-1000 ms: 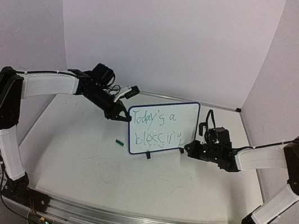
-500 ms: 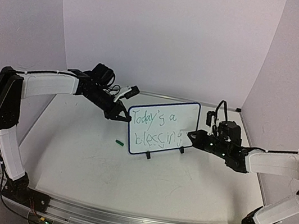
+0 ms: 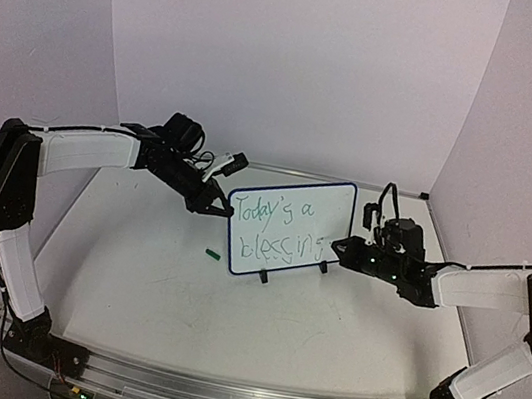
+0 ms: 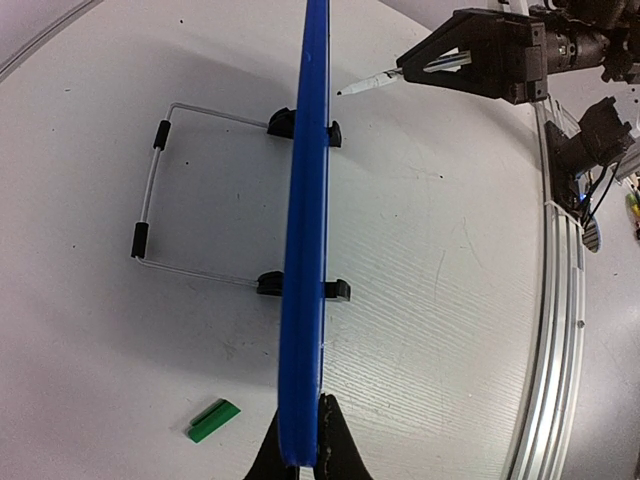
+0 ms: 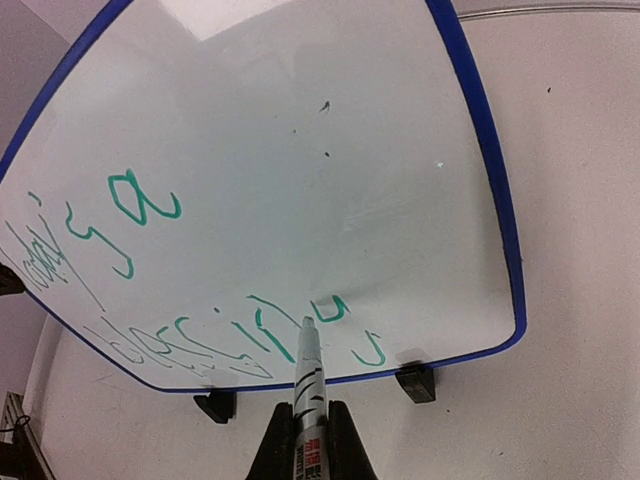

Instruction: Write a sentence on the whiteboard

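1. At the centre of the table (image 3: pixel 180 297): a small white rectangular whiteboard (image 3: pixel 331 205) with a blue rim, upright on black wire feet.
2. Green handwritten sentence (image 3: pixel 267 208), "Today's a blessing", on two lines; it looks essentially complete.
3. Clamped on the board's left edge: left gripper (image 4: pixel 301 455).
4. Clamped on a white marker (image 5: pixel 308 375): right gripper (image 5: pixel 305 445), tip at the last letters.
5. Remaining, by my judgement: finish the final stroke, lift off.

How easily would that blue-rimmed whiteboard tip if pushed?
Probably easily: the blue-rimmed whiteboard looks thin and light on a slim wire stand. Likely that's why the left gripper pinches its edge while the right gripper holds the marker to it.
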`<control>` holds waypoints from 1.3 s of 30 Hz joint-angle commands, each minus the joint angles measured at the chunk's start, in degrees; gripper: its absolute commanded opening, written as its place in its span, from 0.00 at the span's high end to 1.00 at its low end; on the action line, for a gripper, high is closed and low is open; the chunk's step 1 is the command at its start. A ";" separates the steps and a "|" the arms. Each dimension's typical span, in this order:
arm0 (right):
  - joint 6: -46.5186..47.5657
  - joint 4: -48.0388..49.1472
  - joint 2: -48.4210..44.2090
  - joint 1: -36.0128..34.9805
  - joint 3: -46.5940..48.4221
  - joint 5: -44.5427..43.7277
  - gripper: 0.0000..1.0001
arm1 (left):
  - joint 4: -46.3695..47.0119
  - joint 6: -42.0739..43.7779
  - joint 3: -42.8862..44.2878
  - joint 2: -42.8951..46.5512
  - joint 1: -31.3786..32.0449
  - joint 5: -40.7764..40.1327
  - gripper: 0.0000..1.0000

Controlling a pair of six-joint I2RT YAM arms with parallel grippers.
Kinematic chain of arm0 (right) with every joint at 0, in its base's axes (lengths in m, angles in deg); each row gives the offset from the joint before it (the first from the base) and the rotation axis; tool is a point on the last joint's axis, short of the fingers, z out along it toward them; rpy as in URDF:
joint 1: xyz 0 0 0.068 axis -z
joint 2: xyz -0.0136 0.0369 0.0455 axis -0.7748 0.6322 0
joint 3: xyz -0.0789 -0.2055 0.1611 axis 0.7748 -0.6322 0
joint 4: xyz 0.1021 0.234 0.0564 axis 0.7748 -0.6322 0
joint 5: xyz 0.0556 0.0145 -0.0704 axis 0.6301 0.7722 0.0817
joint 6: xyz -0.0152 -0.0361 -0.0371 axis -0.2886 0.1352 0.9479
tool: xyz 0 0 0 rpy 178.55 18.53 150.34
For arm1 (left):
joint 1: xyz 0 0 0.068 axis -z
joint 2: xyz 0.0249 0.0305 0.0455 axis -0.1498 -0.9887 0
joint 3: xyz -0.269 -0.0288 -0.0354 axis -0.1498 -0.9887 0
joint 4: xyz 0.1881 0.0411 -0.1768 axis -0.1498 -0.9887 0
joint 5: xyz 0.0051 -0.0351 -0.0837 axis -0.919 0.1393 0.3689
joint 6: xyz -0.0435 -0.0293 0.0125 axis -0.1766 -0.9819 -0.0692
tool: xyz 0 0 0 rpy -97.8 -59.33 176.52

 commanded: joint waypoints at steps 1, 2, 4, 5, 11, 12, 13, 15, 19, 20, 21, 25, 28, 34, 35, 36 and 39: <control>0.69 1.18 1.11 0.19 2.15 0.14 1.00 | -0.52 1.94 0.06 1.15 0.03 -2.18 1.00; 0.71 1.30 1.29 0.20 2.36 0.17 1.00 | -0.48 1.95 0.05 1.14 0.03 -2.18 1.00; 0.80 1.43 1.55 0.24 2.62 0.12 1.00 | -0.51 1.95 0.07 1.15 0.03 -2.18 1.00; 0.78 1.45 1.71 0.23 2.75 0.09 1.00 | -0.50 1.97 0.07 1.10 0.03 -2.18 1.00; 0.79 1.83 2.65 0.20 3.46 -0.11 1.00 | -0.49 1.98 0.06 1.13 0.03 -2.24 1.00; 0.77 1.85 2.74 0.22 3.60 -0.21 1.00 | -0.51 1.94 0.07 1.10 0.03 -2.27 1.00; 0.77 1.91 2.83 0.19 3.68 -0.33 1.00 | -0.48 1.98 0.07 1.08 0.04 -2.27 1.00; 0.79 1.96 2.84 0.19 3.75 -0.88 1.00 | -0.51 1.96 0.07 1.08 0.03 -2.27 1.00; 0.55 2.40 1.99 0.22 3.33 -2.33 1.00 | -0.53 1.94 0.03 1.09 0.07 -2.26 1.00; 0.52 2.50 1.65 0.21 3.20 -2.59 1.00 | -0.49 1.93 0.06 1.09 0.04 -2.27 1.00; 0.50 2.57 1.39 0.19 3.12 -2.92 1.00 | -0.48 1.93 0.07 1.04 0.03 -2.27 1.00; 0.42 2.56 0.11 0.21 2.44 -4.50 1.00 | -0.55 1.98 0.07 1.00 0.03 -2.27 1.00; 0.42 2.58 -0.30 0.22 2.00 -5.08 1.00 | -0.50 1.96 0.07 0.97 0.03 -2.27 1.00; 0.28 2.58 0.66 0.21 1.94 -5.01 1.00 | -0.55 1.96 0.07 0.96 0.03 -2.26 1.00; 0.24 2.57 1.02 0.21 2.00 -4.81 1.00 | -0.50 1.97 0.08 0.92 0.03 -2.24 1.00; 0.15 2.53 1.39 0.19 1.99 -4.58 1.00 | -0.50 1.95 0.10 0.92 0.03 -2.23 1.00; -0.21 2.48 2.12 0.19 1.78 -4.30 1.00 | -0.50 1.99 0.14 0.99 0.03 -2.27 1.00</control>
